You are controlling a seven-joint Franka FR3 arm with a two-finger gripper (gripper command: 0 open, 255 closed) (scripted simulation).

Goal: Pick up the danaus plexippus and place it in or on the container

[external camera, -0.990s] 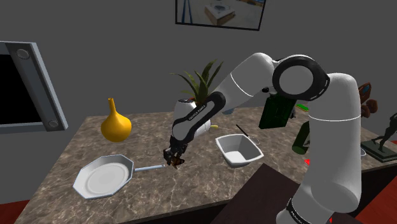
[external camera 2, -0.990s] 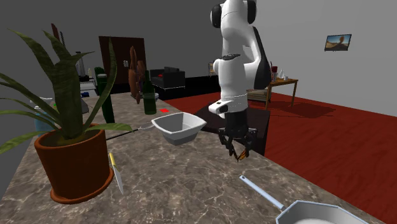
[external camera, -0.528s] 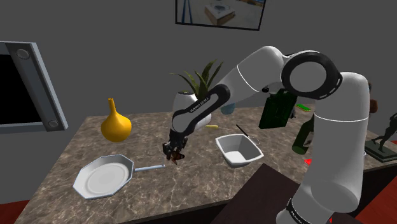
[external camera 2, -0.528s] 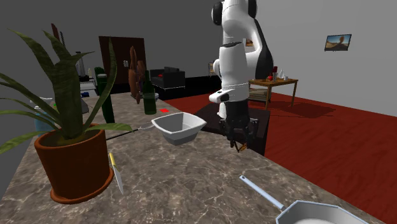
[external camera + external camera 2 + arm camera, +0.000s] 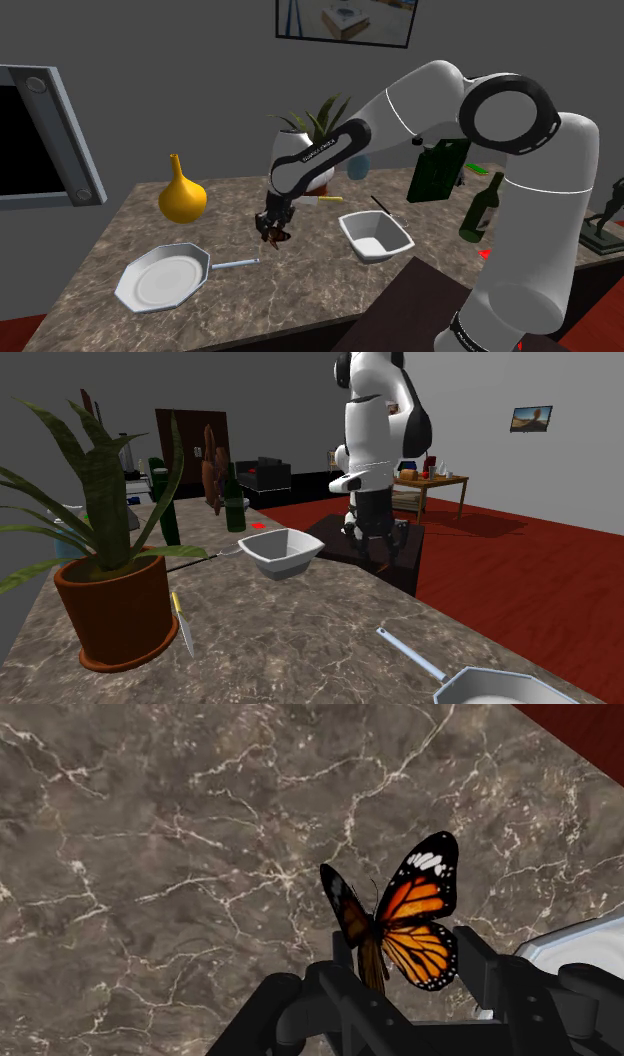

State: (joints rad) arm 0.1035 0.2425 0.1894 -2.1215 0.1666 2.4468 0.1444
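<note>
I see open table between the pan and the white bowl; beyond the bowl, a potted plant and green bottle block the way.

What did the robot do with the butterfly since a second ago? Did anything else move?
The gripper stayed shut on the orange-and-black butterfly the whole time and lifted it higher above the marble counter. It let nothing go. The pan, the white bowl and the yellow vase stayed where they were.
</note>
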